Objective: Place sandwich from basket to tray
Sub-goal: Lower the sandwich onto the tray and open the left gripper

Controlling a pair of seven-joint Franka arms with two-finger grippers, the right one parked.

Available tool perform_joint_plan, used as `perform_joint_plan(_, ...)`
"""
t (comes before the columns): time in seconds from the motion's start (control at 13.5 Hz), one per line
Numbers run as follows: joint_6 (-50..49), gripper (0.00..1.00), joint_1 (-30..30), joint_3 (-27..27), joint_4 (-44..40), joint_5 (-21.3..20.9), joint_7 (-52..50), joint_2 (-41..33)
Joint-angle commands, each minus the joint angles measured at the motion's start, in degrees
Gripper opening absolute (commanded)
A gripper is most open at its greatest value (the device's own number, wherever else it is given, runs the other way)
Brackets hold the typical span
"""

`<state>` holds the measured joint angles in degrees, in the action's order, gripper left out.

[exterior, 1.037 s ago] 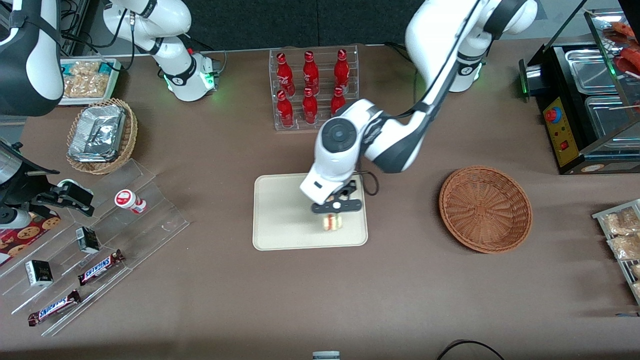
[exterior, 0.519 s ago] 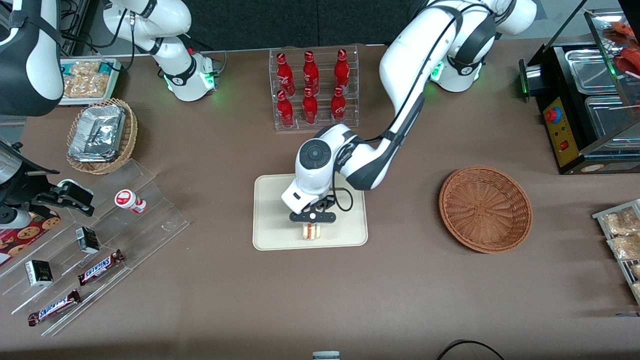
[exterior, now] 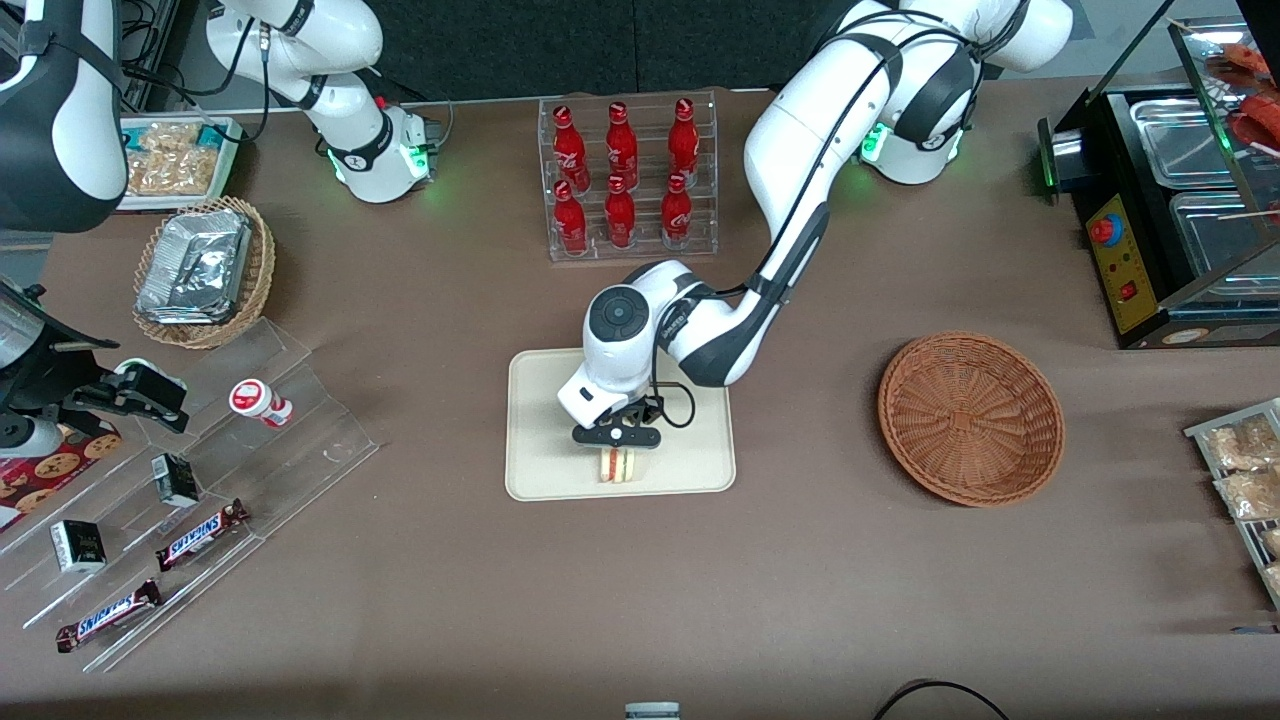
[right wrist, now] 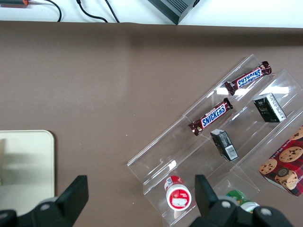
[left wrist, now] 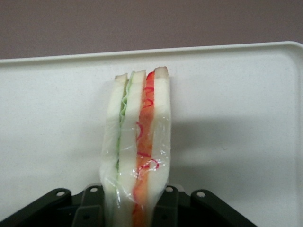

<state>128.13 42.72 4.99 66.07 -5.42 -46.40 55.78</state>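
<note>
Sandwich: the small triangular wedge of pale white bread with orange-red and green filling, wrapped in clear film [left wrist: 137,151], stands on its edge over the flat cream-coloured rectangular tray with rounded corners [exterior: 540,470], low and centre in the front view, near the tray's rim closest to the camera.
Gripper: the left arm's black two-finger gripper [exterior: 617,452] is clamped on the sandwich, the wedge squeezed between its pads in the wrist view.
Contact with tray: I cannot tell whether the sandwich's lower edge touches the tray or hangs just above it.
Basket: the round, shallow, reddish-brown woven wicker basket [exterior: 970,418] sits right of centre in the front view, well apart from the tray, with nothing visible in it.
Risk, tipping: the wedge is tall and thin on edge; released like this it probably topples flat, perhaps toward the near rim.
Risk, rim: it sits close to that rim, so a fall outward could leave it half off the tray.
Risk, sticking: the film may cling to a pad and drag the wedge as the jaws part.
Risk, pressing: pushing lower could crush the soft bread.
</note>
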Motion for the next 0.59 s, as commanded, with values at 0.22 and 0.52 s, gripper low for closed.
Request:
perform_joint_plan(0.22, -2.61, 1.0, 0.78, -0.95, -3.22, -0.74, -2.03, -1.27)
perform_joint_plan(0.52, -9.81, 1.0, -2.11, -0.68, -2.79, 3.46, -1.42, -9.34)
